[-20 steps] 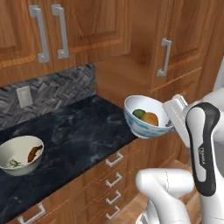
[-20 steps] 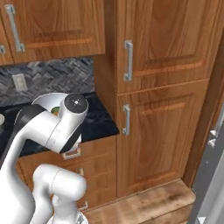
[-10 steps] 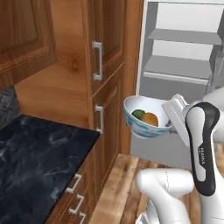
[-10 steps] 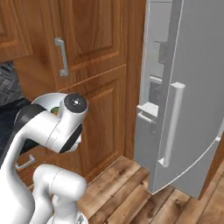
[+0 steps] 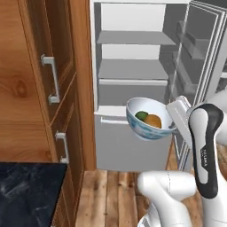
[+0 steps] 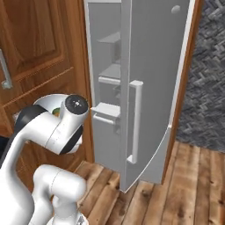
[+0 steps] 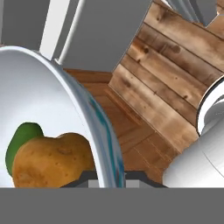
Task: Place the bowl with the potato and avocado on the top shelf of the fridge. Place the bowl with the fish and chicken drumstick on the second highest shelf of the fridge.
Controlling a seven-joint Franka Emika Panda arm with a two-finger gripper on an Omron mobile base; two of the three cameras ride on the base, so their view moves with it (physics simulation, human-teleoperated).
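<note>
I have the jaws clenched on the bowl's [image 5: 148,118] rim, potato [image 5: 153,120] and avocado [image 5: 141,115] inside, held up facing the open fridge [image 5: 133,88], below its top shelf [image 5: 135,38].

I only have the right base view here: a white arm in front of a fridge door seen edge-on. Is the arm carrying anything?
Observer: Yes. The left base view shows a bowl held at its rim by the gripper, out in front of the open fridge.
Operator: Which bowl is it?
Observer: The one with the potato and the avocado; in the hand view the two lie side by side, touching, against the bowl's wall.
Operator: Is the top shelf free?
Observer: In the left base view the top shelf is a bare grey slab, well above the bowl, which hangs level with the white drawer.
</note>
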